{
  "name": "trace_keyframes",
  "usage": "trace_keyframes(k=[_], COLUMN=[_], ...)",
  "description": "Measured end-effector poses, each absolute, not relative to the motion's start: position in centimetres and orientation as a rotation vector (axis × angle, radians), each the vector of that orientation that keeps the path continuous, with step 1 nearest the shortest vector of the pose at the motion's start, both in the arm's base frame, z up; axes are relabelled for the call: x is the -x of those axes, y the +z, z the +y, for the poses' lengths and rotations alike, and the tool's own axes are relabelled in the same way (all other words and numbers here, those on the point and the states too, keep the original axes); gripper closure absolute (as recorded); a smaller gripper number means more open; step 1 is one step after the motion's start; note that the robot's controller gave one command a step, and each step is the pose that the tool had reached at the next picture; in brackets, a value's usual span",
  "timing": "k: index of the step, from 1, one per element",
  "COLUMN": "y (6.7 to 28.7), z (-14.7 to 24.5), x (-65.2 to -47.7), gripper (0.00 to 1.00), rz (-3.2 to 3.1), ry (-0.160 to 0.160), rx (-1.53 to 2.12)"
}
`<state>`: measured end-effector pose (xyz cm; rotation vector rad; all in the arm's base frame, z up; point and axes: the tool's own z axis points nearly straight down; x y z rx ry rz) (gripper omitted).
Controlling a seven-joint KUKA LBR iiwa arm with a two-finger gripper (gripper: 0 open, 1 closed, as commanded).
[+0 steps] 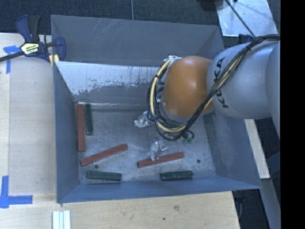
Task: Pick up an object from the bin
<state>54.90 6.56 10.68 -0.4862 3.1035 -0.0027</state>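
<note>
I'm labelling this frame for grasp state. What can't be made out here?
Camera view:
1. Whether the gripper touches the red-brown bar beneath it: seen from above, any gap is unreadable.
2. Floor of the bin behind the orange wrist cover: hidden by the arm.
3. Silvery piece: robot part or loose thing, unclear.

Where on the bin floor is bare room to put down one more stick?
The bare patch lies mid-floor, between the short green stick at left and the gripper. The front is crowded: slanted red stick, second red stick, left dark stick, right dark stick.
</note>
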Motion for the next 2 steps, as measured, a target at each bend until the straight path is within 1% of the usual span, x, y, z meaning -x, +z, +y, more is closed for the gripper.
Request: trace_keyframes(k=[1, 2], y=[8.14, 8.13], z=[6.12, 6.12], x=[-52.17, -52.17], gripper=[1.0, 1.0], rz=[3.14, 3.14], ry=[0.011, 0.011], rx=[0.138, 0.138])
